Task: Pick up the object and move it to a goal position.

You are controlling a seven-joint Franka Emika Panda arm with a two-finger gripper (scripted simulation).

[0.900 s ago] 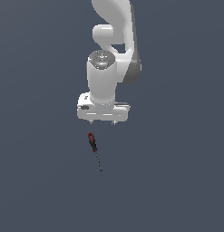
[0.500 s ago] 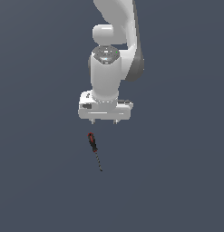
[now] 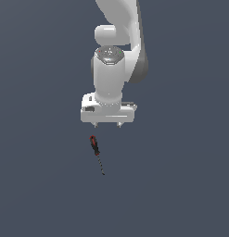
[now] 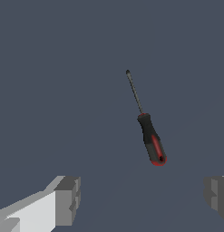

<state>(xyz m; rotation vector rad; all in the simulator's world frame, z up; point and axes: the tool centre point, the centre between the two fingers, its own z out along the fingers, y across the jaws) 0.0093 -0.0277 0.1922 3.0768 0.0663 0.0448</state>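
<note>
Exterior view: the white arm [image 3: 117,51] comes down from the top of the picture and ends in the gripper [image 3: 107,124], which points straight down above a plain dark grey floor [image 3: 37,185]. Two short fingertips [image 3: 119,124] peek out under the gripper's wide white body, set well apart, with nothing between them. The screwdriver [image 3: 97,153] lies flat on the floor, just below the gripper in the picture and a little toward the exterior view's left of its middle. Its red-and-black handle is the end nearer the gripper; the thin dark shaft runs away from it, slanting slightly toward the exterior view's right. Gripper and screwdriver are apart, not touching.

Wrist view: the screwdriver [image 4: 148,126] lies alone on the grey floor [image 4: 50,68], handle toward the fingers and shaft pointing away. Two grey finger pads [image 4: 67,199] show at opposite sides of the picture, spread wide, holding nothing. The screwdriver sits beyond the gap between them, closer to one pad than the other. Nothing else lies on the floor, and nothing stands between gripper and screwdriver.
</note>
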